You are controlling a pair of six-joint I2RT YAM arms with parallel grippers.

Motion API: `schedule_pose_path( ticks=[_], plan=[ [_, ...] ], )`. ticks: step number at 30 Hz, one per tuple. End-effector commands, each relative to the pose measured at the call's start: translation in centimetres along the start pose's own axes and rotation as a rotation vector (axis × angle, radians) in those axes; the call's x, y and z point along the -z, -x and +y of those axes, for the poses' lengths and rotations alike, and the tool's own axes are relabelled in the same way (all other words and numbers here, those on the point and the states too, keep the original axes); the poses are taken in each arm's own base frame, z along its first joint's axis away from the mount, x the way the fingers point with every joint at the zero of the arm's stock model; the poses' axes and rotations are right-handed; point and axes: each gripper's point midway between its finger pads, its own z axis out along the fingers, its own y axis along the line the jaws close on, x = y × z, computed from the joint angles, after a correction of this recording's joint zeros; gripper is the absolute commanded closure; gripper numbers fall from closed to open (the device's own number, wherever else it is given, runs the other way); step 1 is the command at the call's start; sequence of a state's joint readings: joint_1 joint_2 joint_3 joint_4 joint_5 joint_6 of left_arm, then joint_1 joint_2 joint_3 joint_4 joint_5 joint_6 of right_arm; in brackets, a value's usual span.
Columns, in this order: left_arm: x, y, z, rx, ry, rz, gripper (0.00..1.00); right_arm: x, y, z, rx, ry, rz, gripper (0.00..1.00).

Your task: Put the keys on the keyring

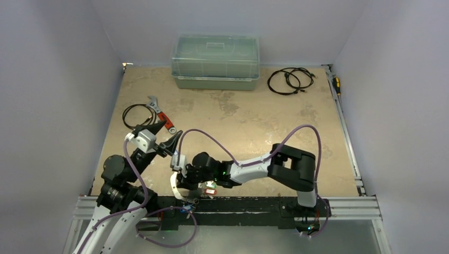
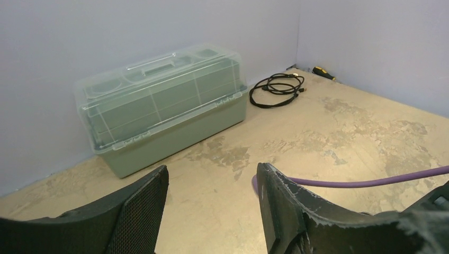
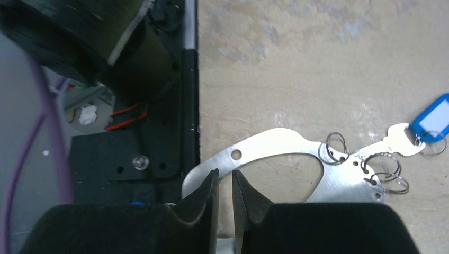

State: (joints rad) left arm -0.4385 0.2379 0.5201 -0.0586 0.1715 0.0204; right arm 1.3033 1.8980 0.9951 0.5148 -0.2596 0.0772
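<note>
— Where's the keyring?
— The keyring (image 3: 275, 142) lies flat at the near edge of the table (image 3: 317, 53). Its curved end reaches over the black rail (image 3: 159, 153).
— Anything with it?
— Small rings (image 3: 334, 148) overlap its other end. A key (image 3: 394, 143) with a blue tag (image 3: 431, 119) lies just beside them. I can't tell if it's threaded on.
— The right gripper?
— The right gripper (image 3: 224, 180) sits over the curved end, fingers narrowed to a slit. I can't tell whether they pinch the metal.
— And the left?
— The left gripper (image 2: 212, 172) hangs above the table, fingers wide apart with nothing between them, facing the lidded box (image 2: 159, 106) by the wall.
</note>
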Motion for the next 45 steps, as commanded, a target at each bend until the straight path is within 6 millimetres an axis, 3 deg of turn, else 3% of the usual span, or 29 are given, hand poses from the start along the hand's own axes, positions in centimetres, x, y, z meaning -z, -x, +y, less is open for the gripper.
schedule_pose_path(
  ticks=[1, 5, 11, 19, 24, 32, 34, 36, 38, 40, 45],
  plan=[
    [0.2, 1.8, 0.7, -0.015, 0.032, -0.028, 0.39, -1.5, -0.5, -1.9, -0.044, -0.084, 0.011, 0.84],
    [0.2, 1.8, 0.8, -0.014, 0.037, -0.025, 0.39, -2.0, -3.0, -3.0, -0.088, -0.137, 0.059, 0.88],
    [0.0, 1.4, 0.7, -0.011, 0.032, -0.009, 0.39, -0.5, -5.7, -7.7, -0.098, -0.378, 0.143, 0.91],
    [0.0, 1.3, 0.7, -0.006, 0.033, -0.004, 0.4, 5.3, -7.5, -13.6, -0.124, -0.594, 0.211, 0.92],
    [-0.1, 1.1, 0.8, -0.004, 0.034, 0.004, 0.4, 9.3, -7.1, -16.2, -0.169, -0.695, 0.185, 0.92],
    [-0.3, 0.9, 0.6, -0.002, 0.026, 0.012, 0.4, 10.7, -3.1, -15.7, -0.121, -0.682, 0.129, 0.9],
    [-0.2, 1.0, 0.6, -0.002, 0.026, 0.01, 0.4, 11.2, -1.4, -14.9, -0.093, -0.643, 0.097, 0.84],
    [-0.2, 1.1, 0.7, -0.004, 0.027, 0.007, 0.4, 10.9, 0.0, -13.1, -0.046, -0.534, 0.067, 0.72],
    [-0.2, 1.1, 0.7, -0.005, 0.028, 0.007, 0.4, 10.6, 0.5, -11.4, -0.029, -0.439, 0.051, 0.6],
    [-0.2, 1.1, 0.7, -0.007, 0.027, 0.008, 0.4, 10.0, 0.6, -10.3, -0.051, -0.383, 0.044, 0.54],
    [0.0, 1.2, 0.7, -0.008, 0.03, 0.004, 0.4, 7.5, -0.1, -7.9, -0.128, -0.349, 0.056, 0.58]
  ],
)
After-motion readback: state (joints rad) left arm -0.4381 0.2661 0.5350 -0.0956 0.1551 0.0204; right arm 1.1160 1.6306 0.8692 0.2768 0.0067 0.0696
